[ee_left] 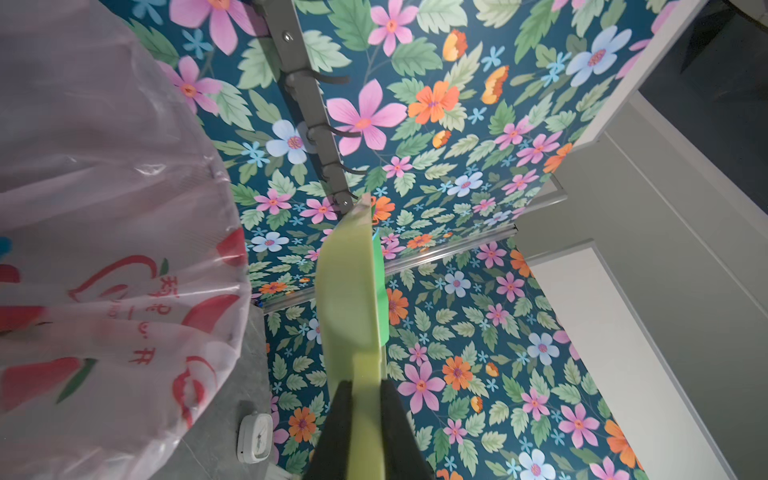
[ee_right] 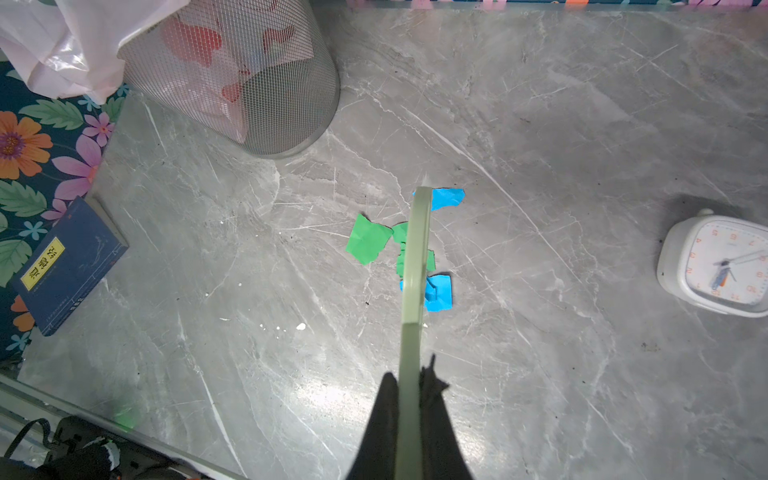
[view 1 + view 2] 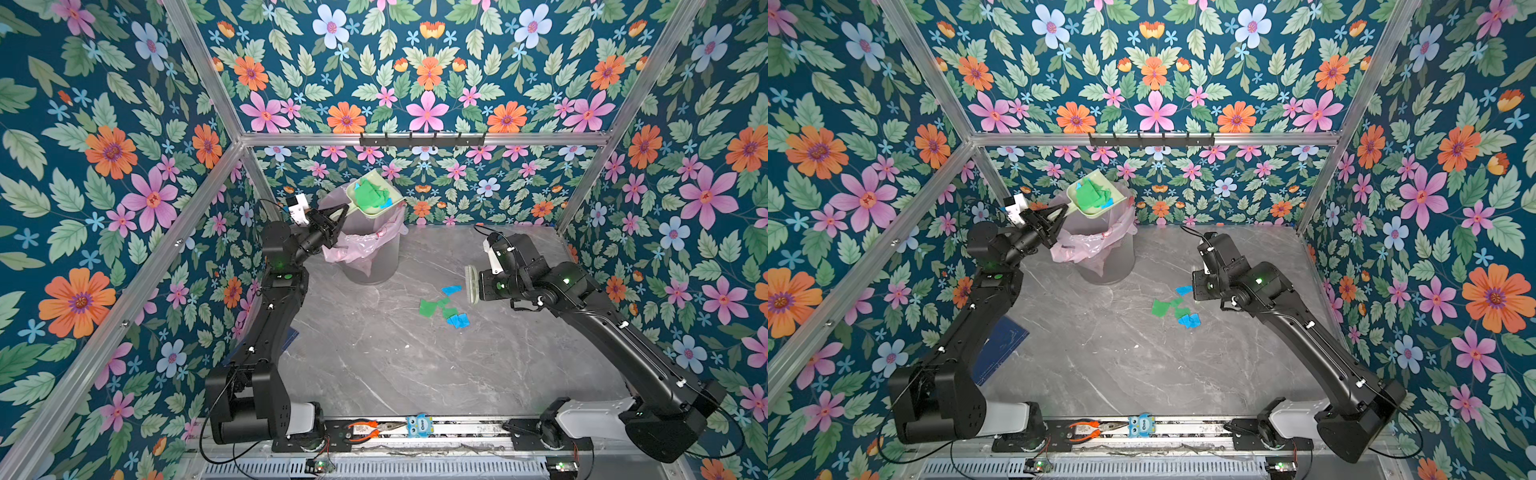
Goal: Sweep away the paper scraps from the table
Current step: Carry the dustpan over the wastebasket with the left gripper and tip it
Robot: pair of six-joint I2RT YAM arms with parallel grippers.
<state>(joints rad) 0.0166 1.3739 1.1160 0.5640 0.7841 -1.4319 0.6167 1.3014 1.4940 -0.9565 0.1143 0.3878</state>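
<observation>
left gripper [image 3: 341, 214]: dustpan [image 3: 371, 214] over bin [image 3: 374, 266] | right gripper [image 2: 411, 374]: brush [image 2: 417, 249] near paper scraps [image 3: 428, 307]

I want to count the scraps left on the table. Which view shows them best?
The right wrist view: the paper scraps lie close and sharp on the table, though the brush hides parts. Both top views show them small and far; the left wrist view misses them.

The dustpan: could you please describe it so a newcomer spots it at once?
Find the mesh bin at the back of the table. The dustpan hangs tilted above its rim, handle in the left arm's jaws. Unlike the pale green brush, it is a scoop holding paper scraps.
</observation>
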